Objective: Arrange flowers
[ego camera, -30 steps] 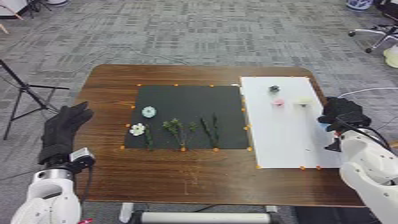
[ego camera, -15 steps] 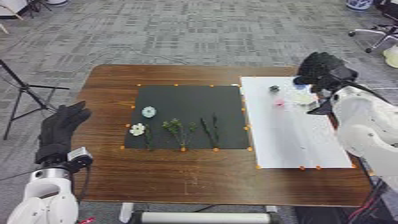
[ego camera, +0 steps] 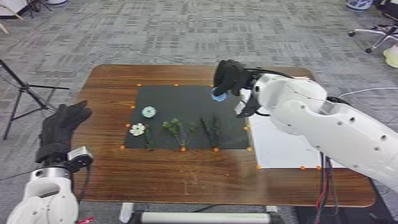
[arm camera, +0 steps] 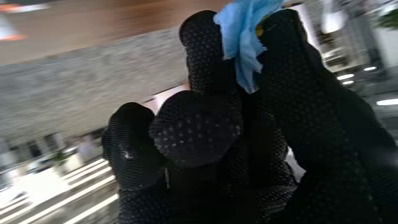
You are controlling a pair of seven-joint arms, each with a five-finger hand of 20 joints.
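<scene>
Partly done: pale flower (ego camera: 148, 111), white flower (ego camera: 137, 130), greens (ego camera: 174, 125) on mat (ego camera: 178, 95). Right hand (ego camera: 229, 77) pinches blue flower (arm camera: 242, 37), left to place. Left hand (ego camera: 64, 125) fingers bent.

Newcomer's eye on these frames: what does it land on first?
The big white jointed arm, slanting in from the right over the white rectangular sheet. Then the crinkled light-blue flower pinched in the black-gloved right hand, over the upper right of the black mat. After that, the small round white flower at the mat's left edge, bright against the black.
</scene>
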